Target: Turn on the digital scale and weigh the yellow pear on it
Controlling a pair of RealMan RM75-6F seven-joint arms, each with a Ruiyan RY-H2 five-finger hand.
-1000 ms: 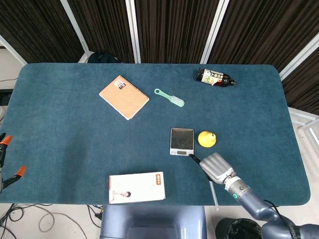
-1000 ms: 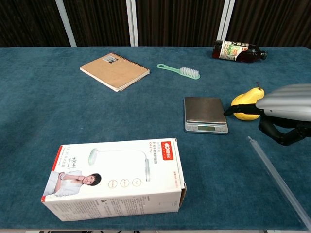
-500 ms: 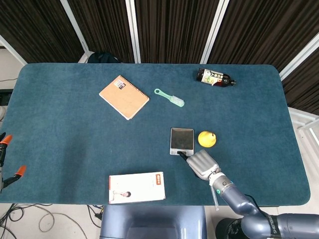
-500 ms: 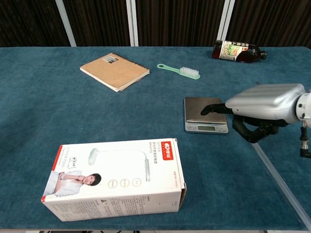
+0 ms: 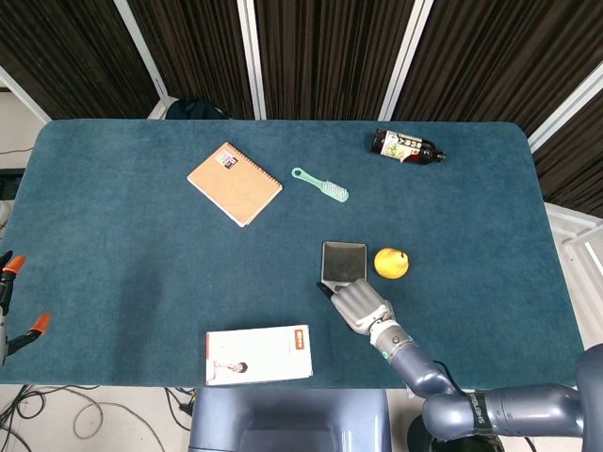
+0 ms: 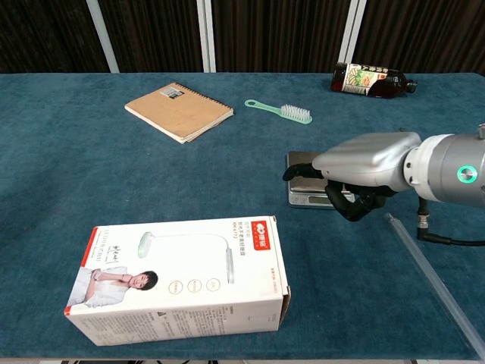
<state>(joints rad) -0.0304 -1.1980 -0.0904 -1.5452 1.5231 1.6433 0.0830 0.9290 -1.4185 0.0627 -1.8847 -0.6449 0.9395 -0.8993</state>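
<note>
Occlusions and unreadable areas at the digital scale

In the chest view the right hand point(image 6: 362, 161) covers most of the digital scale point(image 6: 301, 199) and hides the yellow pear point(image 5: 391, 263) entirely; whether a fingertip touches the scale cannot be told. In the head view the hand overlaps the scale's front edge, hiding its display. The bottle point(image 5: 406, 146) label near the desk's far right corner is too small to read. The left hand lies outside the chest view and shows only at the left edge of the head view.

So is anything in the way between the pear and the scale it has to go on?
Nothing lies between them: the yellow pear sits right beside the scale on bare cloth. The right hand hovers over the scale's near edge, not over the gap.
</note>
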